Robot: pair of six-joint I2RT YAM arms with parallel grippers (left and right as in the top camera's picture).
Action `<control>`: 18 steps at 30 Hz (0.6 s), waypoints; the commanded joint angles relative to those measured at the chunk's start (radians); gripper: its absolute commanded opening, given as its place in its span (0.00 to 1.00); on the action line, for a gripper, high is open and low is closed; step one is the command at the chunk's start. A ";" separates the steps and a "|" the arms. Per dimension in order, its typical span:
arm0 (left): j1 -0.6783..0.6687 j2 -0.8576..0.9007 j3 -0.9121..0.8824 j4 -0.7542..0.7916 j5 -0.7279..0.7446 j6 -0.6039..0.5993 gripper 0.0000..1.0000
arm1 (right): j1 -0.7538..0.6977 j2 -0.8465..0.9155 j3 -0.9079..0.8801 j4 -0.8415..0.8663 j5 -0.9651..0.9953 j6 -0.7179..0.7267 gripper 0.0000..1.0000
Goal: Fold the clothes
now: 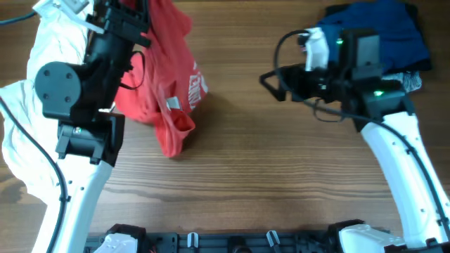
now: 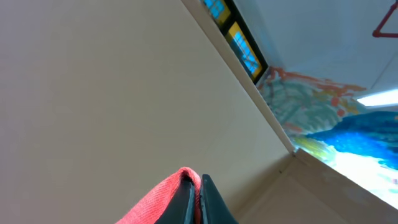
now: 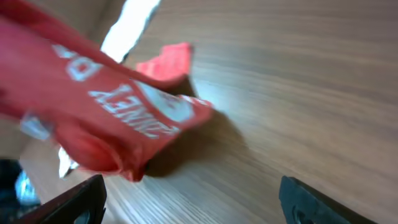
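Folding is under way: the red T-shirt (image 1: 165, 77) hangs bunched from my left tool (image 2: 198, 199), which is clamped on its fabric and tipped upward, with the shirt's lower end down near the table (image 1: 267, 169). Right of the shirt, my right tool (image 3: 193, 202) faces it, jaws spread wide and empty. The white shirt (image 1: 28, 91) left of it lies unfolded, and the blue pieces (image 1: 383, 35) far to its right lie folded in a stack.

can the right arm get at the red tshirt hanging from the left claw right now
Probably yes. The right claw is open and faces the red T-shirt, with only bare table between them. The left claw is shut on the shirt, whose lower end lies loose on the wood.
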 commanded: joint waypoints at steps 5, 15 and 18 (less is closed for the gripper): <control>-0.048 0.047 0.015 -0.115 -0.018 -0.001 0.04 | 0.227 -0.005 0.016 0.245 0.069 0.065 0.87; -0.048 0.103 0.015 -0.171 -0.033 0.051 0.04 | 0.385 0.061 0.016 0.346 0.273 0.122 0.84; -0.048 0.103 0.015 -0.171 -0.033 0.051 0.04 | 0.436 0.137 0.016 0.452 0.287 0.130 0.78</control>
